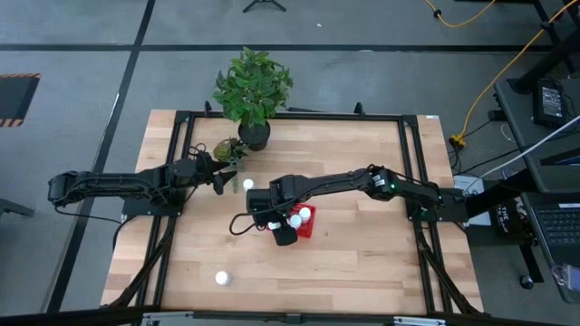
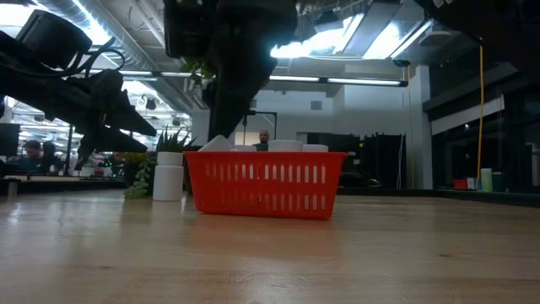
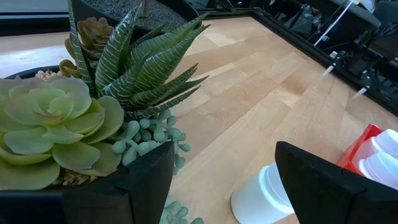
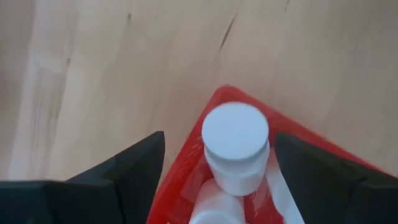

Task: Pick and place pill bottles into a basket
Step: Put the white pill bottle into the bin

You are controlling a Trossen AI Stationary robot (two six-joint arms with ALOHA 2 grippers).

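The red mesh basket (image 1: 308,228) stands mid-table and holds several white pill bottles (image 2: 284,146). My right gripper (image 1: 283,228) hovers over the basket's left end, open. Its fingers stand on either side of an upright bottle (image 4: 235,146) in the basket's corner and do not touch it. Another bottle (image 1: 248,185) stands upright on the table left of the basket (image 2: 169,181). My left gripper (image 1: 227,179) is open just left of this bottle (image 3: 261,196) and above it. A third loose bottle (image 1: 221,279) stands near the table's front left.
A small pot of succulents (image 1: 228,149) sits right beside my left gripper and fills much of the left wrist view (image 3: 74,118). A large leafy plant in a black pot (image 1: 254,134) stands at the far edge. A dark frame (image 1: 412,181) borders the wooden tabletop.
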